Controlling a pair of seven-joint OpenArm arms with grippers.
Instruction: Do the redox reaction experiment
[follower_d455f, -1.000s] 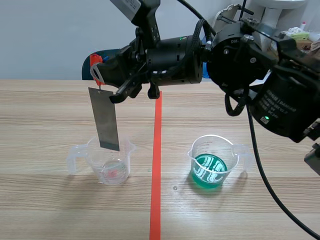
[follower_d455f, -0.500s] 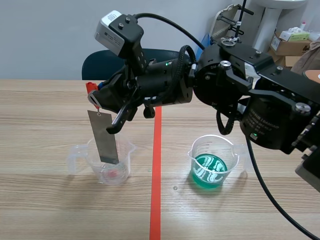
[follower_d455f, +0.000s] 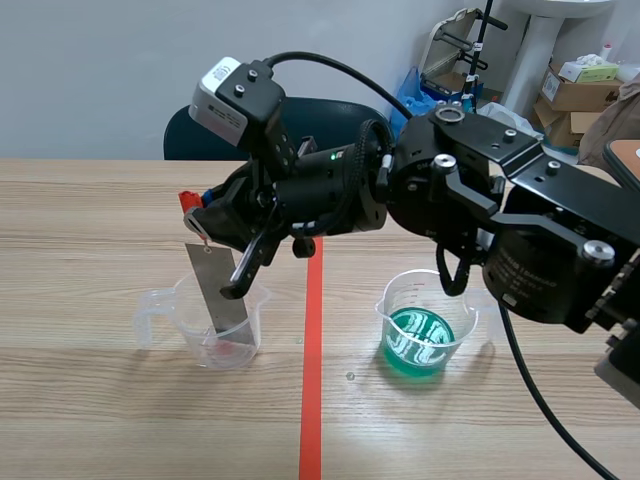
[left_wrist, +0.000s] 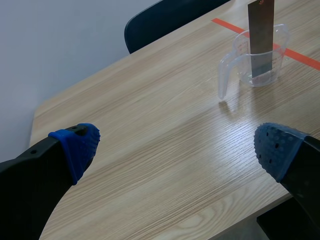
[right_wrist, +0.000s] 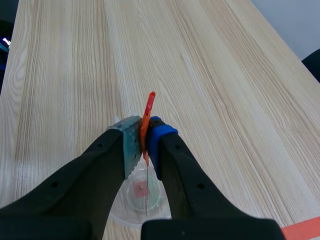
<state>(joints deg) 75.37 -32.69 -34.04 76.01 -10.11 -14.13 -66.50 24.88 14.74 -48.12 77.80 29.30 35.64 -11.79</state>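
Left gripper (left_wrist: 177, 145) spread wide, empty, above bench's left edge. Metal strip (follower_d455f: 222, 290) stood deeper in clear beaker (follower_d455f: 150, 320) than before, tilted. Right gripper (follower_d455f: 205, 222) had lowered, clamped on orange clip (follower_d455f: 186, 198). Green-liquid beaker (follower_d455f: 425, 325) unmoved.

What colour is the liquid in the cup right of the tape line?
Green liquid, with pale glints on it; the scene view shows it best.

A light wood-grain bench (follower_d455f: 90, 420) is crossed by an orange-red tape line (follower_d455f: 311, 400). Behind it, a dark blue chair (follower_d455f: 180, 135) is set before a plain pale grey-blue wall (follower_d455f: 90, 70). In the far right corner, cardboard boxes (follower_d455f: 585, 85), a white column (follower_d455f: 528, 55) and a blue bag (follower_d455f: 415, 90) are seen. The room is evenly lit.
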